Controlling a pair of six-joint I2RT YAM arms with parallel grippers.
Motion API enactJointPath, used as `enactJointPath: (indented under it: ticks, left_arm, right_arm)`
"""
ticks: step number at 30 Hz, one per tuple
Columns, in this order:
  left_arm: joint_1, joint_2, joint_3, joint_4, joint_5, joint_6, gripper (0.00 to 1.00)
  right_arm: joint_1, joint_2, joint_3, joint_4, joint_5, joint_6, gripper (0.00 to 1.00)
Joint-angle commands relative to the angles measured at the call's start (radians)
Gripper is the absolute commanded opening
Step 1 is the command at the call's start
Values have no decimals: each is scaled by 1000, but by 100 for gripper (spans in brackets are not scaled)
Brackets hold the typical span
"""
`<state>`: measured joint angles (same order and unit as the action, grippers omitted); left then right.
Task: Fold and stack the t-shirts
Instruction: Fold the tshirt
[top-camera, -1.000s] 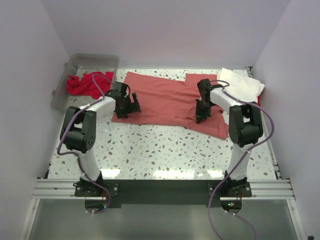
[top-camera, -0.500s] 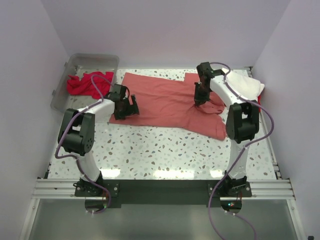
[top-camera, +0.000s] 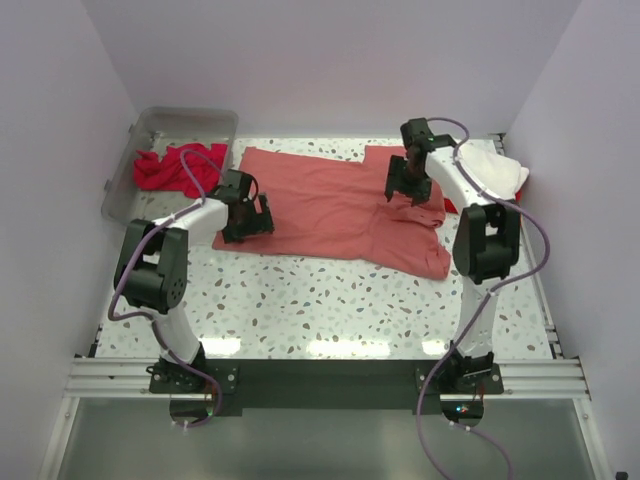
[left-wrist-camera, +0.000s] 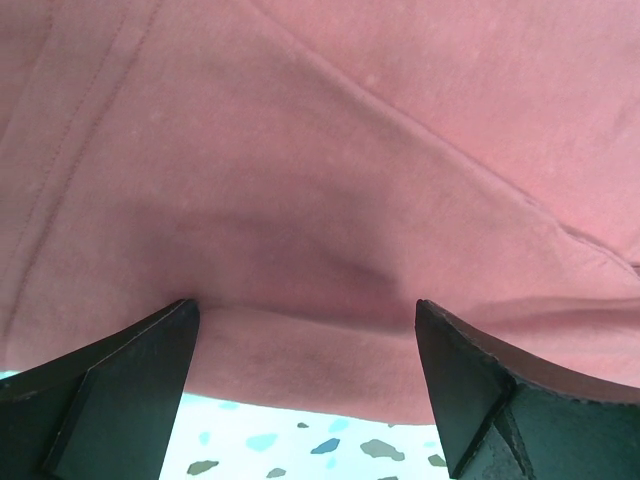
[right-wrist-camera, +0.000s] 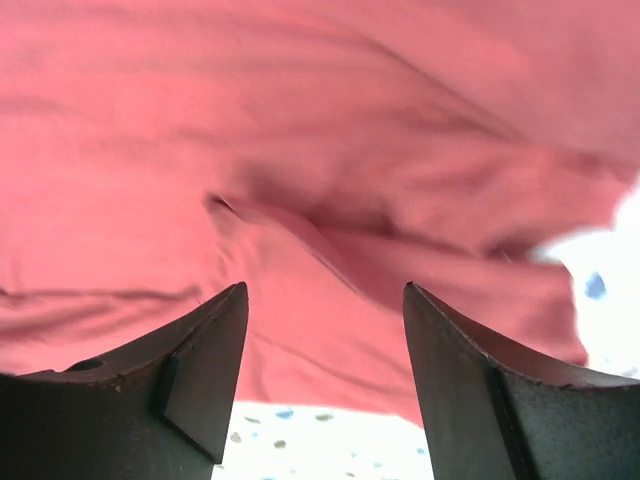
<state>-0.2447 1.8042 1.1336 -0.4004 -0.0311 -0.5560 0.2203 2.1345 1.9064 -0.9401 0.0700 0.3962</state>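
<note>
From above, the coral-red t-shirt (top-camera: 335, 205) lies spread along the far half of the desk (top-camera: 330, 300), unfolded, its right end rumpled. The left hand (top-camera: 247, 216) sits at the shirt's left edge. The right hand (top-camera: 409, 180) is over its right part, near the far edge. A white t-shirt (top-camera: 492, 168) lies folded on top of red cloth in the far right corner. A bright red t-shirt (top-camera: 165, 168) is bunched in the clear bin (top-camera: 185, 122) at the far left corner. A stack shows there, so I judge that some of the folding is already done.

Left wrist: the left hand is released, its fingers (left-wrist-camera: 120, 370) wide apart over the shirt's hem, pinching nothing.

Right wrist: the right hand is also released, with creased coral cloth beneath and nothing held.
</note>
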Motion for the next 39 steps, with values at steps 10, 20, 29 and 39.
enactJointPath:
  ticks: [10,20,29,39]
  left_arm:
    - [1,-52,65,0,-15,-7,95]
    - [1,-46,-57,77,25,-19,95]
    - [1,-49,-113,101,25,-13,95]
    - [1,-37,-127,104,11,10,95]
  right_arm:
    - [-50,-467,-518,76,-68,32,68]
    - [-50,-553,-786,107,-125,133,68]
    - [-194,-734,-895,49,-73,78,68]
    - [-254,-739,-980,129,-53,46,55]
